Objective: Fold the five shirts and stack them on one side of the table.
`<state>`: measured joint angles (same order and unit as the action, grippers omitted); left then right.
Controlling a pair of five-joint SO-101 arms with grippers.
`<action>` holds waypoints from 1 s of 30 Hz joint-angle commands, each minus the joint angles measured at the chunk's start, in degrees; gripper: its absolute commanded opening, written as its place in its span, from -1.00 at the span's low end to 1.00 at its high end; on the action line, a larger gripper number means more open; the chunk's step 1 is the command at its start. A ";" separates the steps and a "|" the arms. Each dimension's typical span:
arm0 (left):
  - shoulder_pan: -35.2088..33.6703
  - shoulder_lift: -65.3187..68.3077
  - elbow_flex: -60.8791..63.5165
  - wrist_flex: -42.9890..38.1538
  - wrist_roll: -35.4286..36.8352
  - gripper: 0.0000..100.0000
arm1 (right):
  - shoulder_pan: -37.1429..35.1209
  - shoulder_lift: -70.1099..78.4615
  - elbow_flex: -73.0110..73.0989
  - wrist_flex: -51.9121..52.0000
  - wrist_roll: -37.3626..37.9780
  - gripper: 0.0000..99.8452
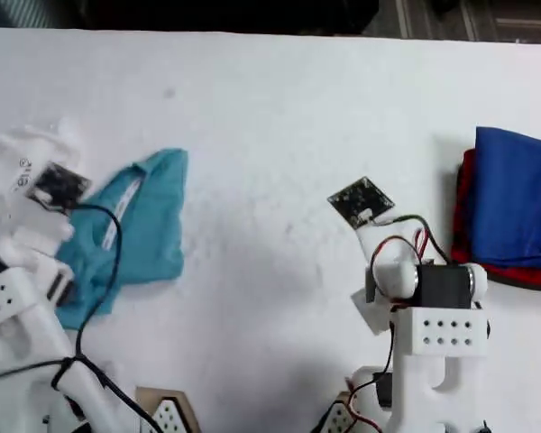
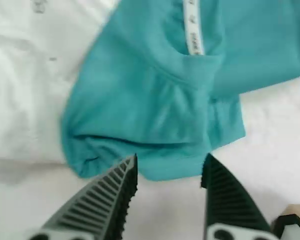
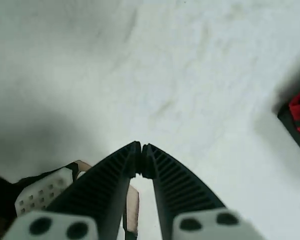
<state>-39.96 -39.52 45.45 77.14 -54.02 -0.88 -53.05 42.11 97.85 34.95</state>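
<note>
Left pincer (image 2: 170, 167) is hanging with its jaws spread wide, gripping nothing. The teal shirt (image 2: 155, 100) is lying crumpled on the tabletop (image 2: 270, 145) just ahead of the fingertips (image 2: 130, 170), with its near edge showing between the two tips. Contact with the fabric is hard to tell. A white cloth (image 2: 20, 75) is lying beside the teal shirt, touching it. From above, this arm is sitting at the left edge of the tabletop, partly covering both.

Right pincer (image 3: 140, 152) is pointing down at bare tabletop, tips pressed together, holding nothing. Well apart from the teal shirt, at the right edge, a folded blue shirt (image 1: 518, 194) is resting on a red shirt (image 1: 464, 212). That pile is lying off to one side of the right pincer, not touching it.
</note>
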 commanded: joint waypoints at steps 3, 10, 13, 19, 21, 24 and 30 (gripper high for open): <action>1.71 0.92 6.51 -8.44 -2.20 -0.52 | -0.40 0.48 -2.11 0.31 -0.26 -0.96; 1.71 17.10 1.32 -13.19 0.00 -0.59 | -0.40 0.48 -2.11 0.31 -0.18 -0.96; 1.89 21.41 -5.01 -11.78 1.23 -0.74 | -0.40 0.48 -2.11 0.31 -0.18 -0.96; 7.78 21.93 -16.09 -3.60 1.58 -0.96 | -0.40 0.40 -2.02 0.31 -0.18 -0.96; 11.38 21.93 -20.40 0.62 1.67 -0.96 | -0.40 0.40 -2.02 0.31 -0.18 -0.96; 17.71 21.93 -27.43 6.42 3.16 -0.96 | -0.40 0.40 -2.02 0.31 -0.18 -0.96; 35.03 21.93 -41.93 12.75 19.25 -0.96 | 0.92 0.40 -2.02 0.22 -0.18 -0.96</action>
<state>-13.41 -17.27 11.08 88.13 -41.45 -0.79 -52.79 42.11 97.85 34.95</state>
